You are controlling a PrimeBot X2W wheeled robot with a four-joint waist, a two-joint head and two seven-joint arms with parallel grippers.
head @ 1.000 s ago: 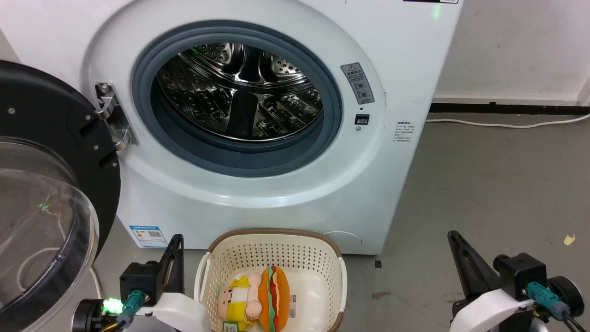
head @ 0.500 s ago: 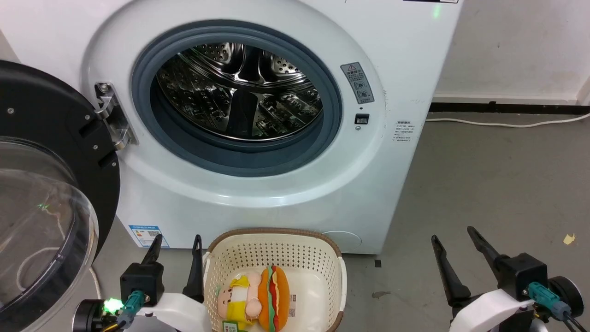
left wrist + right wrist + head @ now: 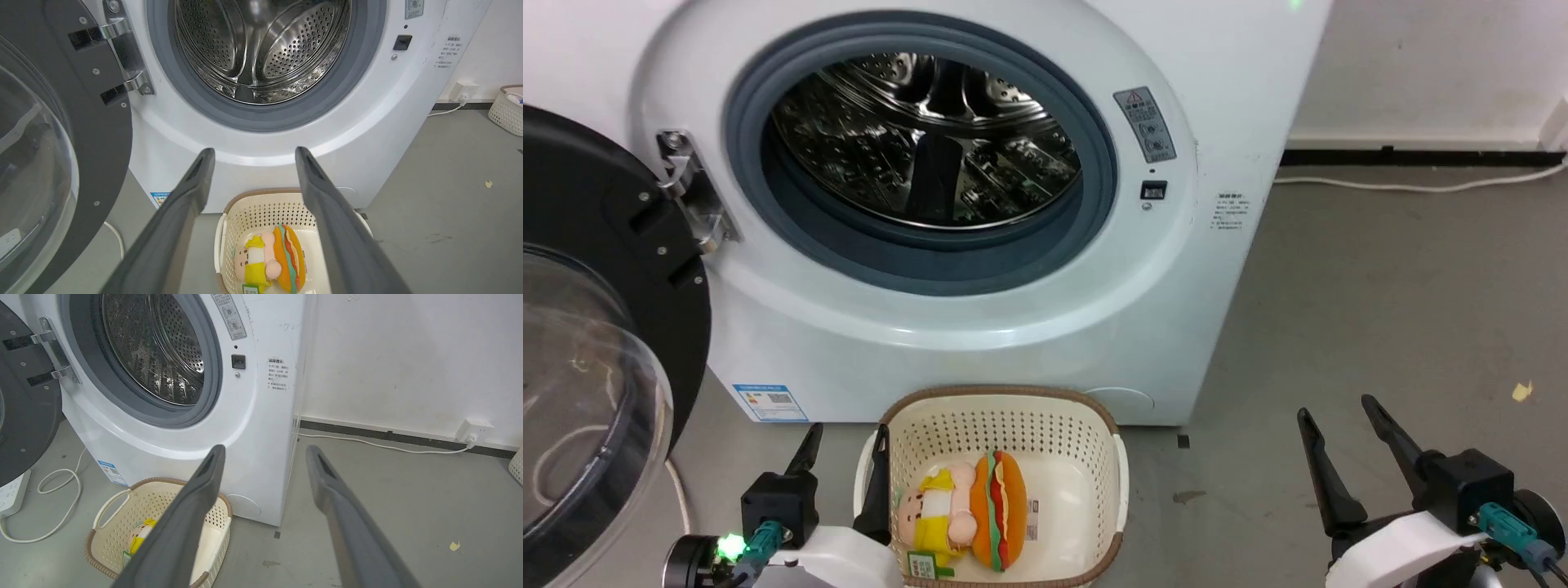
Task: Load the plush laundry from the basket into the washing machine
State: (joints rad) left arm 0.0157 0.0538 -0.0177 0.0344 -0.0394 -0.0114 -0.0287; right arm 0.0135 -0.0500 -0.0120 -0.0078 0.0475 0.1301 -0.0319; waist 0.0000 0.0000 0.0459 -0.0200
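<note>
While the plush laundry lies in the basket at six o'clock, left claw and right claw gape empty; nothing loaded yet.

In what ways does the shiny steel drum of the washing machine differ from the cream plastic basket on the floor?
The shiny steel drum looks empty; the cream plastic basket holds the plush hamburger and doll. The drum opens to the front, the basket upward. The drum is reflective metal, the basket matte. Both have perforated walls.
</note>
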